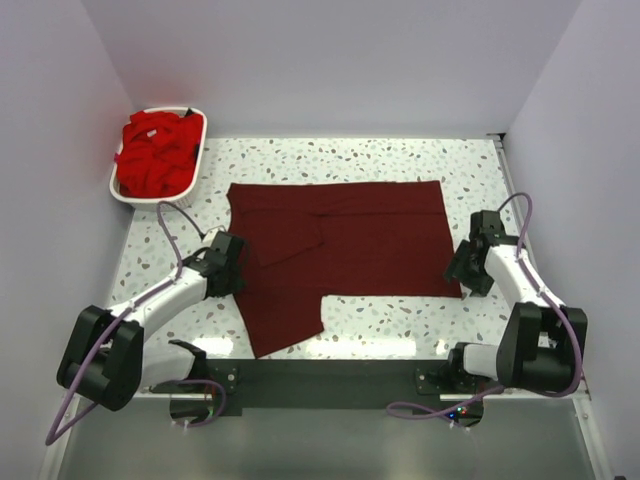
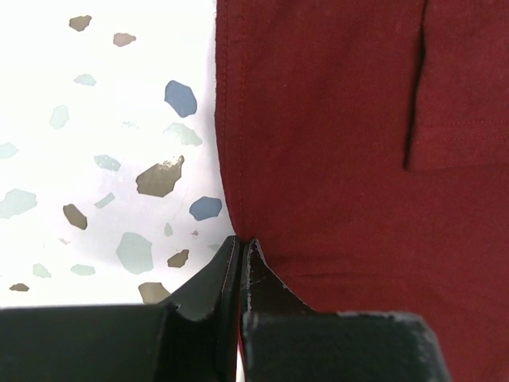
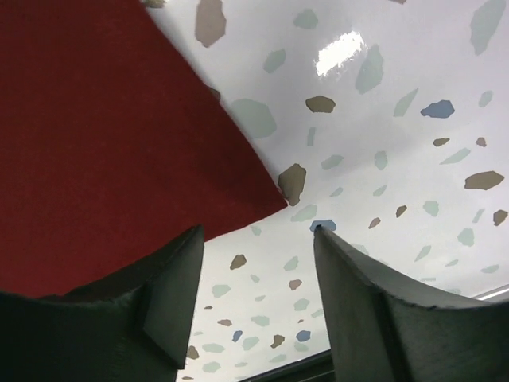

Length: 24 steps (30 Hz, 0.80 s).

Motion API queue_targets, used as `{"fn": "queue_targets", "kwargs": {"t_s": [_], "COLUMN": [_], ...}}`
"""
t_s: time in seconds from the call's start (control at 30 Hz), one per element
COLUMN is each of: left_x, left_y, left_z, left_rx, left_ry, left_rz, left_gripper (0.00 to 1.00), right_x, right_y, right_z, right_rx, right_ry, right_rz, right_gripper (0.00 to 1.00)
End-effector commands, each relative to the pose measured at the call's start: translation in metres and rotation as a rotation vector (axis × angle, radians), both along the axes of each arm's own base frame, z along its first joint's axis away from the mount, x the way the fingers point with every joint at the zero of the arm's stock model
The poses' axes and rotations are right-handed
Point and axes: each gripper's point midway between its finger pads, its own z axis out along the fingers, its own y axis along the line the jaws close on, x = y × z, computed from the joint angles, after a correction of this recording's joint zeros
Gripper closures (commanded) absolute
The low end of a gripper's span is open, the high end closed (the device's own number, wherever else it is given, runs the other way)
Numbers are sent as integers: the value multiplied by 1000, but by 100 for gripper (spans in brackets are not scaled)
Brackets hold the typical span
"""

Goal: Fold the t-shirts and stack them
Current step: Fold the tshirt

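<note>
The table (image 1: pixel 400 320) carries the maroon shirt (image 1: pixel 370 240) spread flat across its middle, part of the left side folded over. The red shirts (image 1: pixel 155 155) lie heaped in the basket (image 1: pixel 125 197) at the far left corner. Expect the cloth to be light, thin and limp. It will likely sag and drag wherever you don't hold it, so take it at hems and corners, two points at once. Your left hand (image 2: pixel 241 247) is pressed together, pinching the shirt's left edge. Your right hand (image 3: pixel 256 232) is spread low at the near right corner, which lies just ahead of the gap and not yet between the fingers — that corner looks like the place to close.
</note>
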Motion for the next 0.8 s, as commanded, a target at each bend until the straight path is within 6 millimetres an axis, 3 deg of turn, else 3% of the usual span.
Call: {"fn": "queue_targets", "kwargs": {"t_s": [0.0, 0.13, 0.23, 0.77], "left_x": [-4, -4, -5, -1], "left_y": [6, 6, 5, 3], "left_z": [2, 1, 2, 7], "left_rx": [19, 12, 5, -6], "left_ry": [-8, -16, -21, -46], "left_rz": [23, 25, 21, 18], "left_gripper": [100, 100, 100, 100], "right_x": [5, 6, 10, -2], "right_y": [-2, -5, -6, 2], "right_z": [-10, -23, -22, -38], "right_rx": [39, 72, 87, 131], "right_ry": [-24, -37, -50, 41], "right_rz": [-73, -112, -126, -127], "right_gripper": [41, 48, 52, 57]}}
